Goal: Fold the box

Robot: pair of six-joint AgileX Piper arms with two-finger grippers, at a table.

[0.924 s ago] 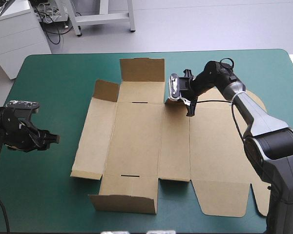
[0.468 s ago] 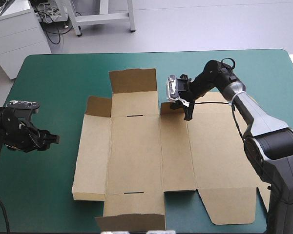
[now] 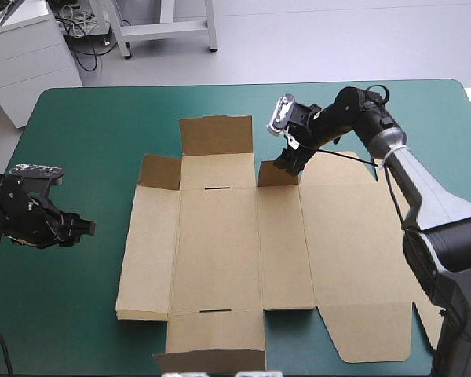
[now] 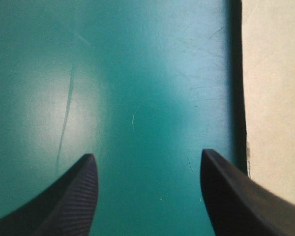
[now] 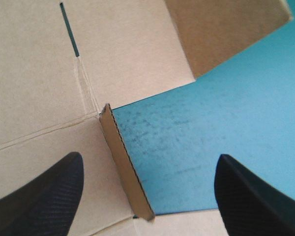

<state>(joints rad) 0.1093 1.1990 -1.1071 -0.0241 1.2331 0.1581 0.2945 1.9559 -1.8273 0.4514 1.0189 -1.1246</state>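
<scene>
Teal-green cover spans the whole worktop, and the box lies on it as an opened brown sheet between the two arms. Most of its panels lie flat. The far flap stands up, as do a small corner flap on the side towards the left jaws and the near flap at the worktop's near edge.

The right jaws hang over the box's far edge, with the fingers pointing down and set wide apart. In the right wrist view a short raised flap stands edge-on in the gap between them, nearer one finger than the other, and it seems to touch neither. Bare cover lies on one side of the flap, cardboard on the other. Ahead of these jaws are a flat panel with a narrow slot and the inner face of the far flap.

The left jaws are held well above bare cover and are also spread wide, with nothing between the fingers. The box's side edge runs just beside and ahead of one finger with a dark shadow line along it, and the finger is clear of the board.
</scene>
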